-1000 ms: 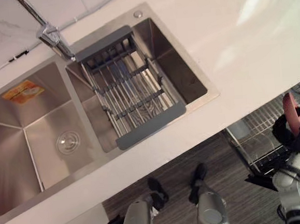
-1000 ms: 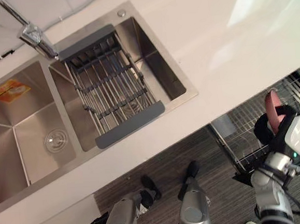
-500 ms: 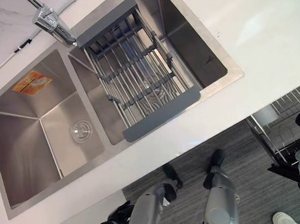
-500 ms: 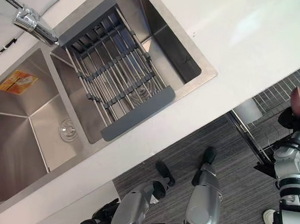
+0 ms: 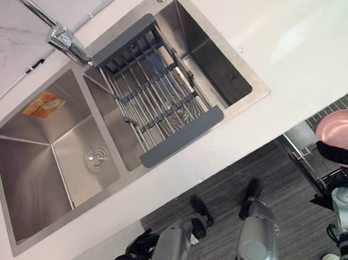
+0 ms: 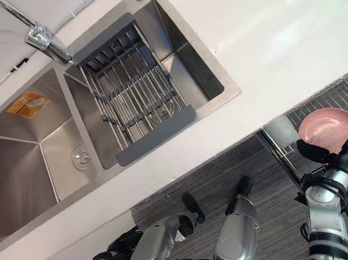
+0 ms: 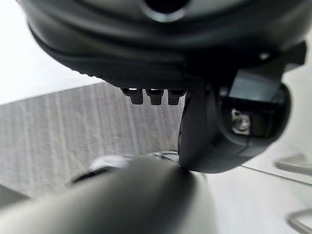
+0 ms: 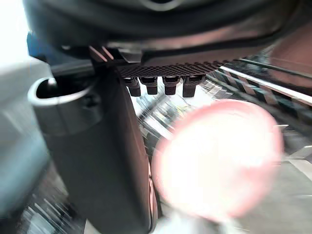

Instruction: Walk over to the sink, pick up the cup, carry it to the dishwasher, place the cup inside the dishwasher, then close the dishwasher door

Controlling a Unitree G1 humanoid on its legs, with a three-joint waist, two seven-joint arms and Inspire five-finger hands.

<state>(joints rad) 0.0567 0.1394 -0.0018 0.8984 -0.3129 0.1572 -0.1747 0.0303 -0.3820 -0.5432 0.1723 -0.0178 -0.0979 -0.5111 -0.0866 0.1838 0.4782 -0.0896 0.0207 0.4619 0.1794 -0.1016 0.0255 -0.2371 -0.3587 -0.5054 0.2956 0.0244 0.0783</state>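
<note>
Over the dishwasher rack [image 6: 339, 97], right hand [image 6: 334, 156] curls fingers [image 6: 309, 149] round the plate [image 6: 326, 129], now face-up.

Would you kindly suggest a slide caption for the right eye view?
The right hand holds the pink plate over the dishwasher rack, right of the double sink.

White countertop [image 5: 288, 43] above grey striped floor [image 5: 279, 170], marbled wall [image 5: 4, 47] behind.

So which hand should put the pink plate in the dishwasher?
The right hand, most likely. It grips the pink plate right over the dishwasher rack on the robot's right. The left hand hangs low on the other side, far from the rack.
</note>
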